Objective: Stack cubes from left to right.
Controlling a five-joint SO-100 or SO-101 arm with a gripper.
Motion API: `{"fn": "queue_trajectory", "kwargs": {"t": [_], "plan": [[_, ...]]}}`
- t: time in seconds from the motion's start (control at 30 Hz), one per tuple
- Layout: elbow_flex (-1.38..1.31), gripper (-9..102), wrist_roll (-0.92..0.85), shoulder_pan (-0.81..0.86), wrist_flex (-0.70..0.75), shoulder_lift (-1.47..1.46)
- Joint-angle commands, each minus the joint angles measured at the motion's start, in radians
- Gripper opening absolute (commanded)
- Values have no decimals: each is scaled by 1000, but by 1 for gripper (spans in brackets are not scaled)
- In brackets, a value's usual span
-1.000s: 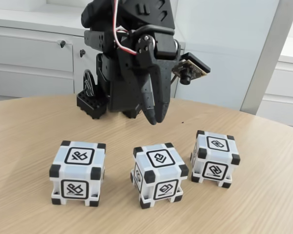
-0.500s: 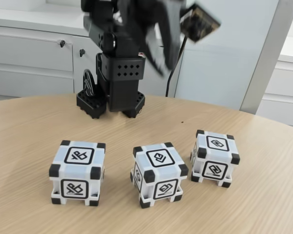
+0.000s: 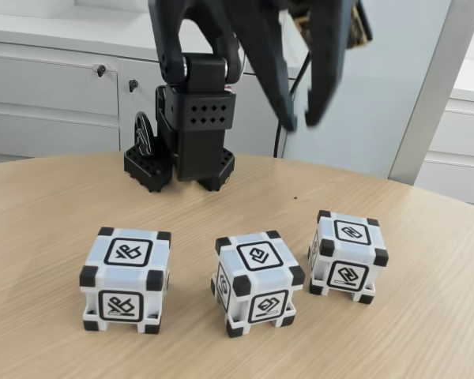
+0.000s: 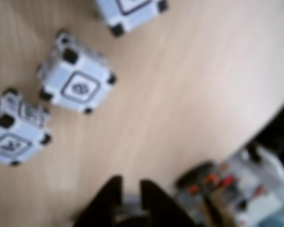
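Fixed view, nearest the camera: left cube (image 3: 126, 279) and middle cube (image 3: 257, 281) sit on the wooden table (image 3: 426, 332), gap between them, none touching. Right cube (image 3: 347, 256) a little farther back, apart from the middle one. All three upright, glyph faces up and toward the camera. None stacked.

Behind them, my base (image 3: 186, 134) stands at the table's far edge, white cabinets beyond.

My gripper (image 3: 300, 122) hangs high above the table, well clear of every cube, over the space behind the middle and right ones. My two fingers are parted, a clear gap between the tips, holding nothing. Motion-blurred.

Wrist view, blurred: my dark fingertips (image 4: 112, 187) at the bottom edge, a gap between them, bare wood there. The three cubes run along the left side, up to the top edge.
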Motion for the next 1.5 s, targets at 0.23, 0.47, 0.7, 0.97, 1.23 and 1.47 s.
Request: {"fn": "queue_trajectory", "kwargs": {"t": [0.23, 0.47, 0.7, 0.97, 1.23, 1.47], "plan": [[-126, 0, -186, -21, -3, -321], [-124, 0, -48, -190, -2, -322], [-107, 0, 29, -272, -2, -339], [-49, 0, 121, -302, -2, -342], [20, 34, 66, -285, -2, -342], [34, 42, 14, -285, -2, -345]]}}
